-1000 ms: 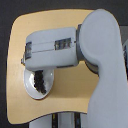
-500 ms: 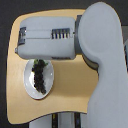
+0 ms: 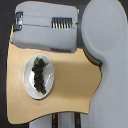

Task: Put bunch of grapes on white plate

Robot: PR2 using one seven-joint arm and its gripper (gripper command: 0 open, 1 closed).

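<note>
The bunch of grapes (image 3: 40, 76), a dark purple-black cluster with a bit of green at its top, lies on the white plate (image 3: 29, 84) at the left of the tan table. The grey arm stretches across the top of the exterior view, above the plate and apart from it. Its gripper (image 3: 18, 22) end shows only as small dark parts at the upper left. The fingers are too blurred to make out. Nothing visibly hangs from the gripper.
The tan tabletop (image 3: 75, 85) has a curved edge at the exterior view's left and bottom. The robot's large grey body (image 3: 107, 60) fills the right side and overhangs the table's right edge.
The arm has lifted upward in the view, off the plate. The grapes, partly covered by the arm before, now lie fully exposed on the plate.
</note>
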